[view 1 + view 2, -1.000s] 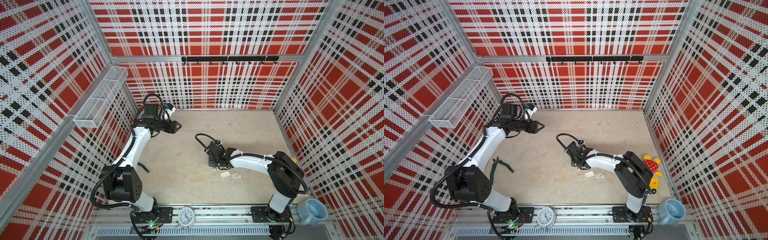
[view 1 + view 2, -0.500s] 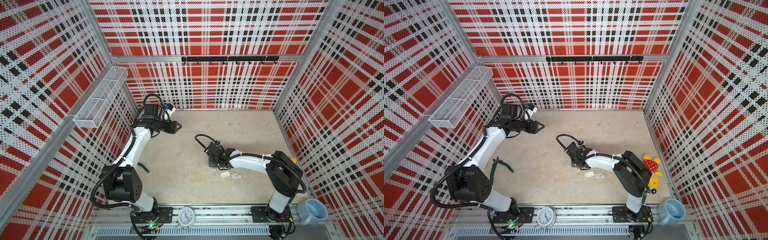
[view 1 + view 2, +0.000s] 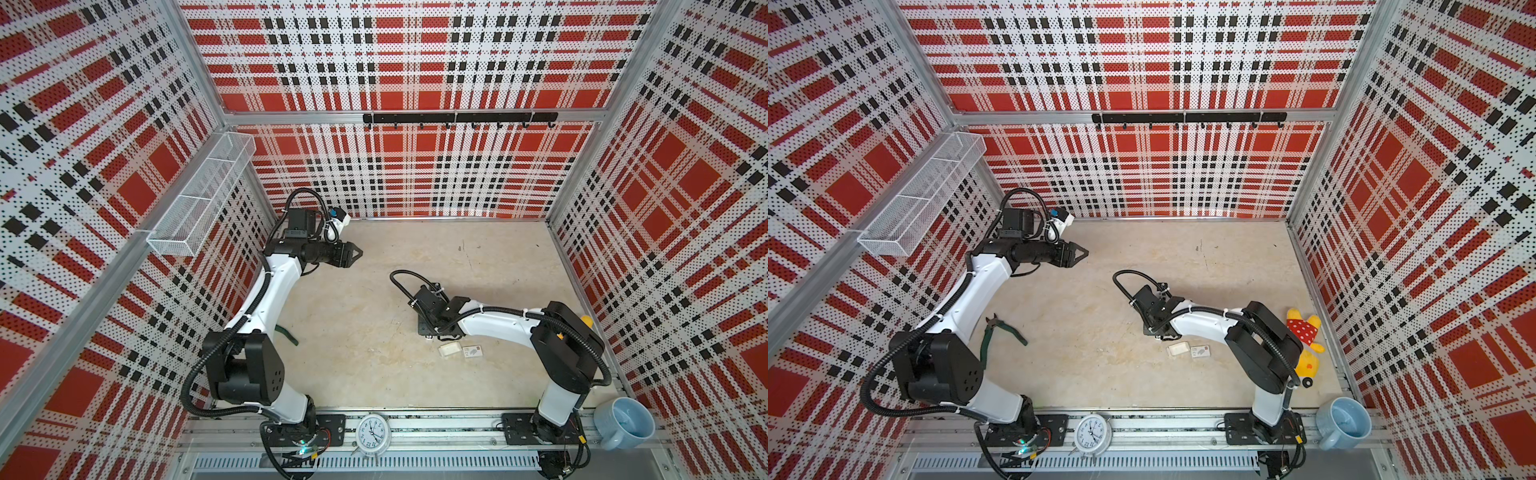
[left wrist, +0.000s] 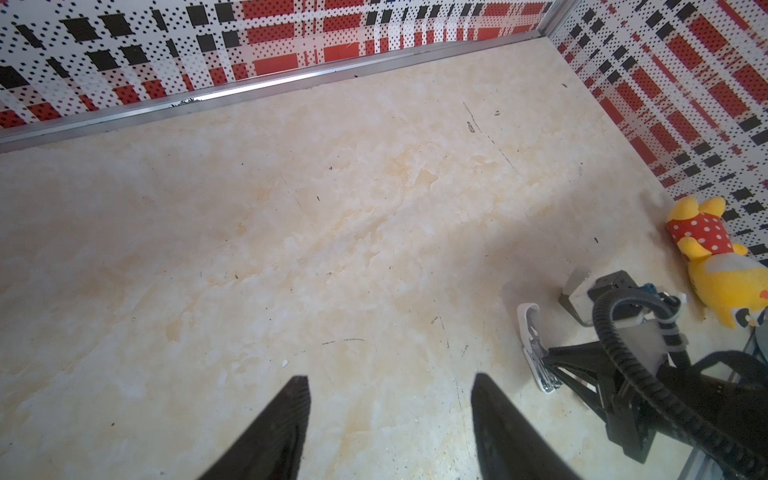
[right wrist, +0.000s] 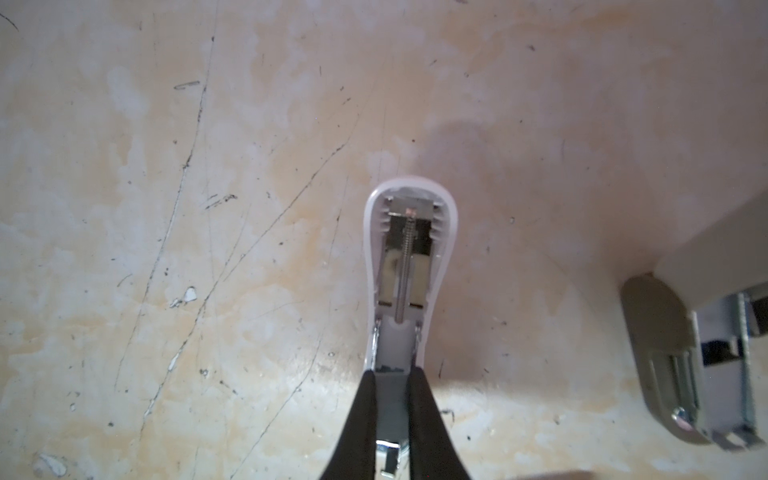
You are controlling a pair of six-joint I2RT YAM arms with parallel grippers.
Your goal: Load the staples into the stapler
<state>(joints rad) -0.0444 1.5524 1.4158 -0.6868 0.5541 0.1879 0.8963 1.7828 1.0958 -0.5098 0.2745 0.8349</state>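
- Mug (image 3: 625,422), pale blue, at the right end of the front rail (image 3: 440,422): upright and, as far as its inside shows, empty. It stands well apart from the work.
- White tray (image 3: 450,349) on the surface (image 3: 374,332), just beside the printed sleeve (image 3: 473,351). The staples presumably lie in the tray, but both top views are too small to show any strips. Likely hazard: so light a tray may slide or tip when a strip is pinched out, and a strip may snap.
- Stapler (image 5: 409,257), near the tray, swung open with its inside facing up. The right jaws (image 5: 392,376) are clenched on its narrow end. Likely hazard: so slim a pinch may slip, letting the open part twist or drop shut before anything is loaded.
- Idle arm: the left jaws (image 4: 390,379) are released, parted over bare surface and carrying nothing, well apart from stapler and tray. Likely hazard: reaching for the tray takes them close to the right arm, where the two may collide.
- Wire basket (image 3: 199,195) on the left wall: its compartments look empty.
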